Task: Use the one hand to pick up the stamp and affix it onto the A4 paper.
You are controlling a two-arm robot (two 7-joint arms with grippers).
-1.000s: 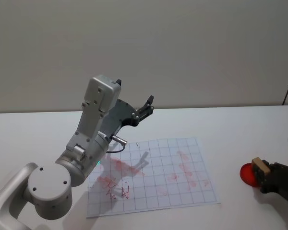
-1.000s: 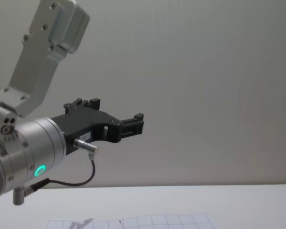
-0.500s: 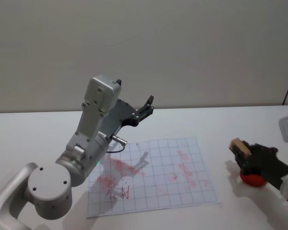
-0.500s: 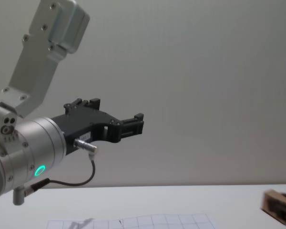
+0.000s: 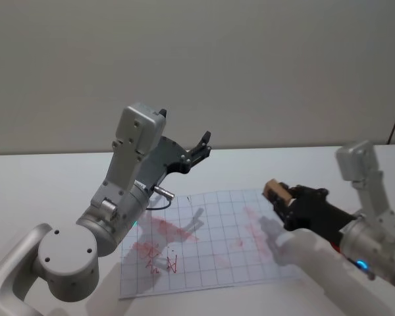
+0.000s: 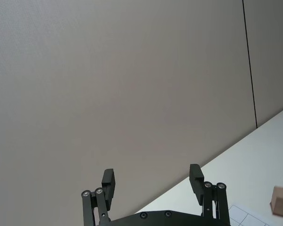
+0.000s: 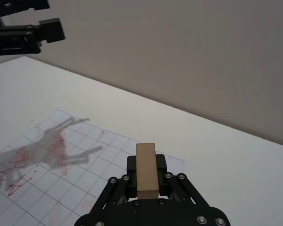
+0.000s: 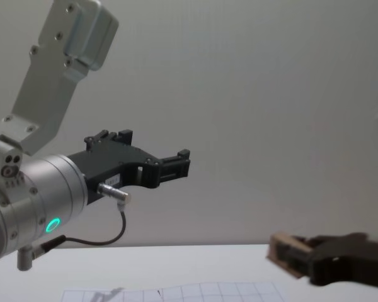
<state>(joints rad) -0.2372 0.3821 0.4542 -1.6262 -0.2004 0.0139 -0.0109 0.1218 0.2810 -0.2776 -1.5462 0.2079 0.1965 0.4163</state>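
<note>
A small wooden block stamp (image 5: pixel 275 191) is held in the air, with my right gripper (image 5: pixel 283 201) shut on it, above the right edge of the A4 paper (image 5: pixel 210 247). The gridded sheet lies flat on the table and carries red ink smears. In the right wrist view the stamp (image 7: pixel 146 172) stands upright between the black fingers (image 7: pixel 161 165), with the paper (image 7: pixel 61 155) below and ahead. In the chest view the stamp (image 8: pixel 283 253) hovers just above the table. My left gripper (image 5: pixel 201 145) is parked high over the paper's far left corner, open and holding nothing (image 6: pixel 152 181).
The white table (image 5: pixel 316 164) reaches back to a plain grey wall. My left arm's silver body (image 5: pixel 128 191) leans over the paper's left part and casts a shadow there. The paper's middle squares lie uncovered.
My right gripper has carried the stamp up from the red pad at the right and leftward to the paper's right edge. The pad is now behind the arm. The left arm has not moved.
</note>
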